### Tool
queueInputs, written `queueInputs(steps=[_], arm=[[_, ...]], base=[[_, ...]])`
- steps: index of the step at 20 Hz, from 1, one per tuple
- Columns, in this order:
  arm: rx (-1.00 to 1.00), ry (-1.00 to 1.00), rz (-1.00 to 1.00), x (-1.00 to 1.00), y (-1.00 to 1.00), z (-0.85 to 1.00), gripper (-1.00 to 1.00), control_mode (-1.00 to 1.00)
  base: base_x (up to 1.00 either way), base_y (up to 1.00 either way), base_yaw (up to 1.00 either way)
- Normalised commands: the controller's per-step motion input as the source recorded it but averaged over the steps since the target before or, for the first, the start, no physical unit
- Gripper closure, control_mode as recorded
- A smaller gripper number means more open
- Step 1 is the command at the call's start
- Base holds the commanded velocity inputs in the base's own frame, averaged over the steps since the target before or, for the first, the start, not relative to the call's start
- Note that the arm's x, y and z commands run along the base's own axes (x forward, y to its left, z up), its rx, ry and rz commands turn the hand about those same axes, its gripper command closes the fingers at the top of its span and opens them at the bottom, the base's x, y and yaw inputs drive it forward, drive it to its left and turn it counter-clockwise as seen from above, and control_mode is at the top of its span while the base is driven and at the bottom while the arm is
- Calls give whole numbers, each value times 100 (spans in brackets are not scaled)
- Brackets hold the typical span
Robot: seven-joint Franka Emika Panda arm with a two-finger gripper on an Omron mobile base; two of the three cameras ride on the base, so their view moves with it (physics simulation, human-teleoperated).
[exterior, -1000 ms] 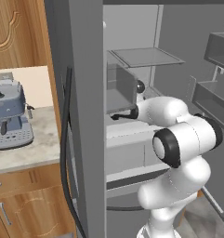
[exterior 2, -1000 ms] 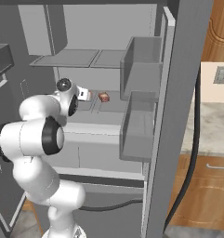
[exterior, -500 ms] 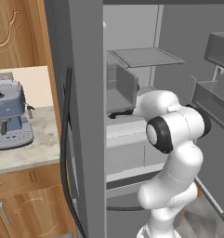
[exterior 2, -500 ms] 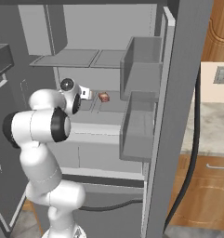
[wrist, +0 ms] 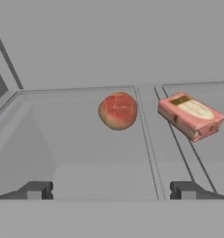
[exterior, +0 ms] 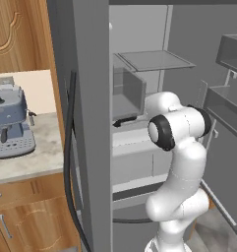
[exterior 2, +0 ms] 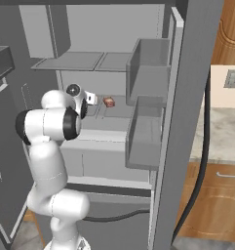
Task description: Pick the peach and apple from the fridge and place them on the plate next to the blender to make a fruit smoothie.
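The fridge (exterior 2: 153, 146) is a tall grey cabinet with both doors swung out; its interior is smooth matte grey, with flat rectangular shelves and box-shaped door bins. The white arm reaches into the fridge at middle-shelf height.

In the hand view, the gripper (wrist: 113, 189) has its two small dark finger tips set wide apart with nothing between them. The peach (wrist: 117, 110) is a round orange-pink fruit with a paler blush and a smooth skin. It rests on the middle fridge shelf, ahead of the finger tips and well clear of them, roughly in line with the gap.

Just beside the peach, across a shelf seam, lies a flat pinkish-tan block (wrist: 191, 116) with a cream label on its top face, set at an angle.

Outside the fridge, beyond its open door, a blue-grey coffee machine (exterior: 8, 120) stands on a pale speckled counter (exterior: 21, 162) over wooden cabinets.
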Motion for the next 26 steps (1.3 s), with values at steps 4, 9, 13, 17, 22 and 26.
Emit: queueInputs(steps=[4,9,13,17,22,26], arm=[[0,0,0,41,4,-18,-100,-100],[0,3,0,49,0,-11,-100,-100],[0,6,0,40,0,-5,-100,-100],[0,7,0,45,0,-10,-100,-100],[0,9,0,31,0,-22,-100,-100],[0,7,0,16,-1,-21,-100,-100]], base=[[0,0,0],[0,0,0],[0,0,0],[0,0,0],[0,0,0],[0,0,0]])
